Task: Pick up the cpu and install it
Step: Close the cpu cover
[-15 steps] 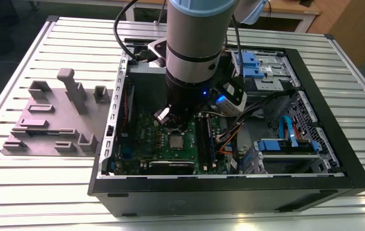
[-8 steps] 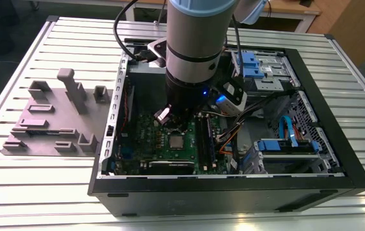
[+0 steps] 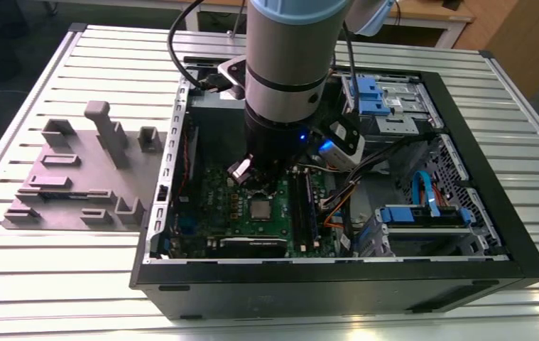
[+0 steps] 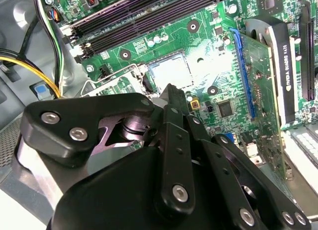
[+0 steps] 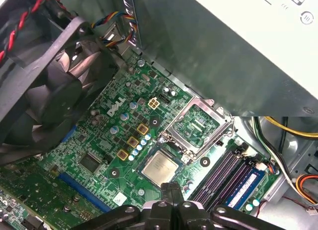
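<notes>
The cpu is a small silver-grey square lying flat in its socket on the green motherboard. The metal socket frame beside it is flipped open. In the exterior view the cpu sits just below the arm's tip inside the open computer case. My gripper hovers close above the cpu's edge, shut, with nothing between its fingertips. In the second wrist view the gripper points at the socket, where the cpu shines under glare.
A black fan and the grey power-supply box flank the socket. Memory slots and a graphics card lie nearby, with cable bundles and blue drive bays. A grey parts fixture stands at the exterior view's left.
</notes>
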You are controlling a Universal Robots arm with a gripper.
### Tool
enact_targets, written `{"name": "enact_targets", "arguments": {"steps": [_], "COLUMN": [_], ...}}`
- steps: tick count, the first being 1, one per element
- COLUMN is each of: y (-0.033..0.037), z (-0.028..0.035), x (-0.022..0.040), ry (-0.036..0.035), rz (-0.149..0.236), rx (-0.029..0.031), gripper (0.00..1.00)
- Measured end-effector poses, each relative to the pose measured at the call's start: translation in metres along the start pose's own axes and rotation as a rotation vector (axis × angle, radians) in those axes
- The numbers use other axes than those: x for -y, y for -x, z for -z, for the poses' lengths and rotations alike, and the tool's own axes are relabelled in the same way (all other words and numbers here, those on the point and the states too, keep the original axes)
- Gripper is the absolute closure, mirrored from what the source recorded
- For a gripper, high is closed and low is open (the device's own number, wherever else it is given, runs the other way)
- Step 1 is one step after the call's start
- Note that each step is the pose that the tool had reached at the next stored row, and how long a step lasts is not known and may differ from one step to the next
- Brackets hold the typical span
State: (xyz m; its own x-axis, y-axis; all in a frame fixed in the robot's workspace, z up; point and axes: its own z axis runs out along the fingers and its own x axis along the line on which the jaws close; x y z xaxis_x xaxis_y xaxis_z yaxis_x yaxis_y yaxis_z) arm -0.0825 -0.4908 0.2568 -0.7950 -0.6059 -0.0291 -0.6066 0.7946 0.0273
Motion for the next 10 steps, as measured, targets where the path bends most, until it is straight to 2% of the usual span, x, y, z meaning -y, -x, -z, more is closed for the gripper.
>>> {"name": "enact_targets", "arguments": {"steps": [3,10], "y": [0.0,0.0], "z": [0.0,-0.0001], "x": [0.0,0.0], "ry": [0.0007,0.0044], "rz": [0.027,0.155], "rx": [-0.0008,-0.0043], "gripper": [0.89,0.89]}}
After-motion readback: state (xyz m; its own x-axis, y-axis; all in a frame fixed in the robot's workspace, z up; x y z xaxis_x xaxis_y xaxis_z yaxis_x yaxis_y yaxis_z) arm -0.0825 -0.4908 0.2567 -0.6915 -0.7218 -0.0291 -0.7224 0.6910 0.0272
